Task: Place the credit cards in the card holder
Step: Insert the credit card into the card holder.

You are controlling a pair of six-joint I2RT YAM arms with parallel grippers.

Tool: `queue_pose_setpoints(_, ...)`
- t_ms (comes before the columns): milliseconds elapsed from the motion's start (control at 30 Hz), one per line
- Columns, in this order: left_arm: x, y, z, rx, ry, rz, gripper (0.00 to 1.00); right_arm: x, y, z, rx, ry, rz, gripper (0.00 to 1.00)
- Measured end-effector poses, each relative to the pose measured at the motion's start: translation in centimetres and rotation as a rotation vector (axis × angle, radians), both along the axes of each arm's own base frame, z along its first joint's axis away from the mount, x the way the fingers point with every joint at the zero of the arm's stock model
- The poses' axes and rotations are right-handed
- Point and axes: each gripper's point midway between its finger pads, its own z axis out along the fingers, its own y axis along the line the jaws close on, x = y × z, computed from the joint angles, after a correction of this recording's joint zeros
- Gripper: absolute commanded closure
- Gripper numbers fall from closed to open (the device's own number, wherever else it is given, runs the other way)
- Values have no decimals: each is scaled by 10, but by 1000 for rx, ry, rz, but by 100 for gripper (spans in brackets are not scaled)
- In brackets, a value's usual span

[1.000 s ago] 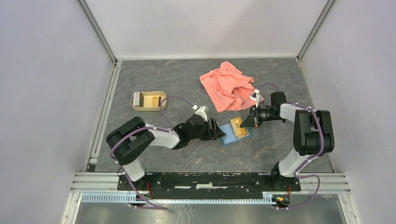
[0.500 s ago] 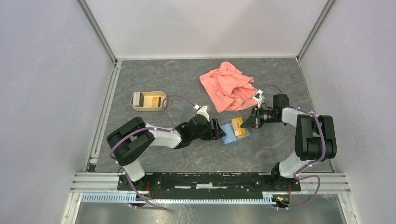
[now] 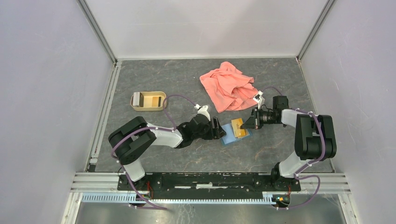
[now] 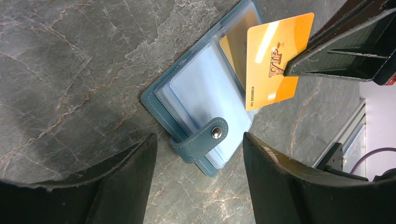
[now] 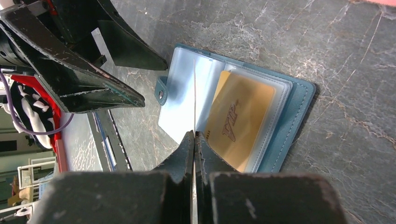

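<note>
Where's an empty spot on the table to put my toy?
Bare table lies between the tan tray and the pink cloth, and between the card holder and the near rail. Crowded: the middle, where left pincer and right pincer meet over it.

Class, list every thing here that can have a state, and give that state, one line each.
Teal-blue folding card holder: open, lying flat, snap strap undone.
Orange VIP credit card in sleeve: tucked inside the holder.
Second orange VIP credit card: held over the holder, not yet in.
Right gripper: shut on that card.
Left gripper: open, holding nothing.
Salmon-pink cloth: crumpled.
Tan oval-cornered tray: upright on the table.
</note>
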Motion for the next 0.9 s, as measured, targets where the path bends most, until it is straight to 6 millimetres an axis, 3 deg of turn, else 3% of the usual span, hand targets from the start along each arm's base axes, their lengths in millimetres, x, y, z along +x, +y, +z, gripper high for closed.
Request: queue_pose_setpoints(900,16,-12,-7,24,-32,21,40,-3,-3,-21,-12,170,-87,100)
